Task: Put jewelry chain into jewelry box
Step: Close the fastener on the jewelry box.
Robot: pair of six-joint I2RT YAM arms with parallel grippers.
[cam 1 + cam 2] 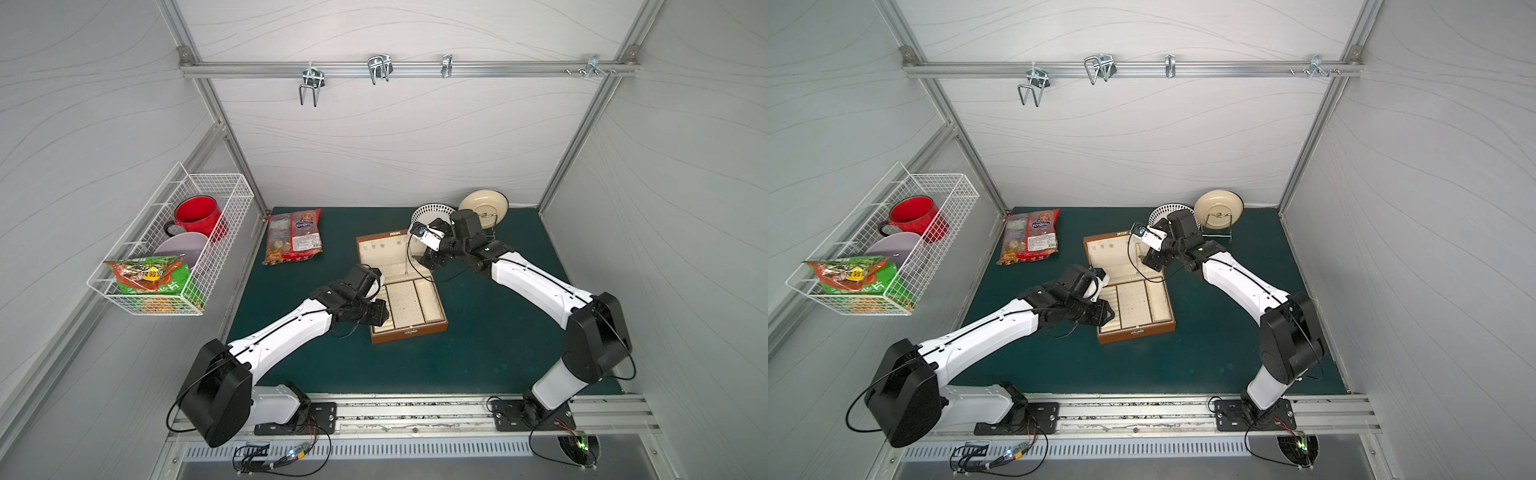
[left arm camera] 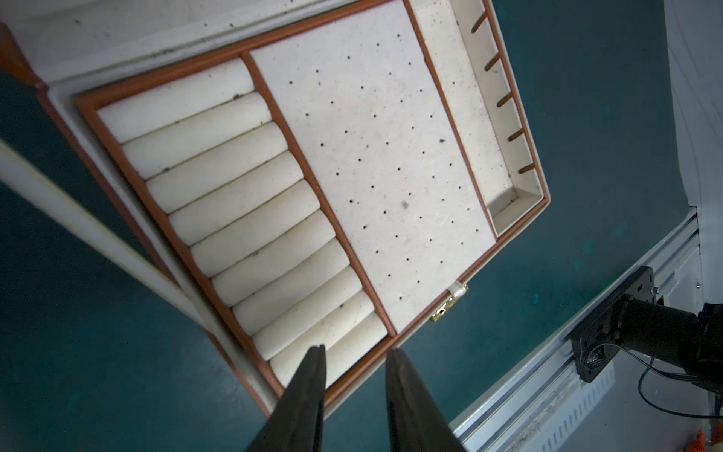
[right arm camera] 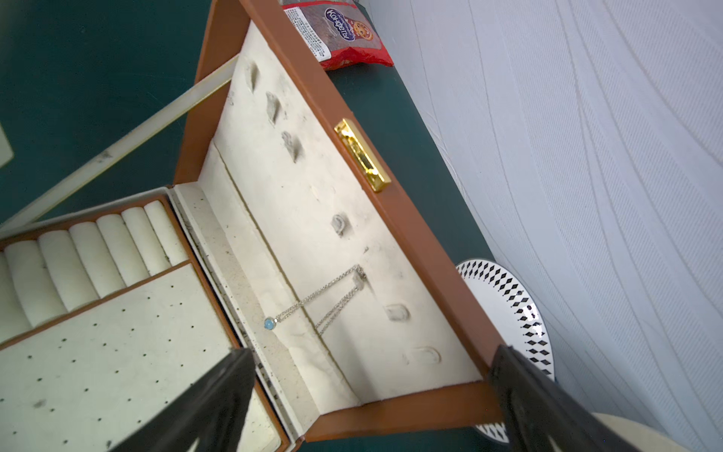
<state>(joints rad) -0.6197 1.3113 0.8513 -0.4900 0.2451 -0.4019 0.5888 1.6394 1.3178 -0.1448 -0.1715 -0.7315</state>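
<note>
The brown jewelry box [image 1: 409, 334] [image 1: 1136, 332] lies open mid-table, its cream tray [image 2: 371, 156] bare and its lid [image 3: 313, 219] standing up at the far side. The thin silvery jewelry chain [image 3: 321, 291] [image 1: 405, 259] hangs from a hook in the lid, a small blue bead [image 3: 269, 323] at its low end. My right gripper [image 3: 373, 352] [image 1: 428, 259] is wide open beside the lid's right edge, holding nothing. My left gripper [image 2: 358, 350] [image 1: 380, 316] hovers over the tray's near-left corner by the ring rolls, its fingers a little apart and empty.
A snack bag [image 1: 294, 242] lies at the back left. A patterned plate [image 1: 430, 214] and a cream plate on a stand [image 1: 483, 206] sit behind the right arm. A wire basket [image 1: 232, 199] on the left wall holds a red mug [image 1: 197, 216].
</note>
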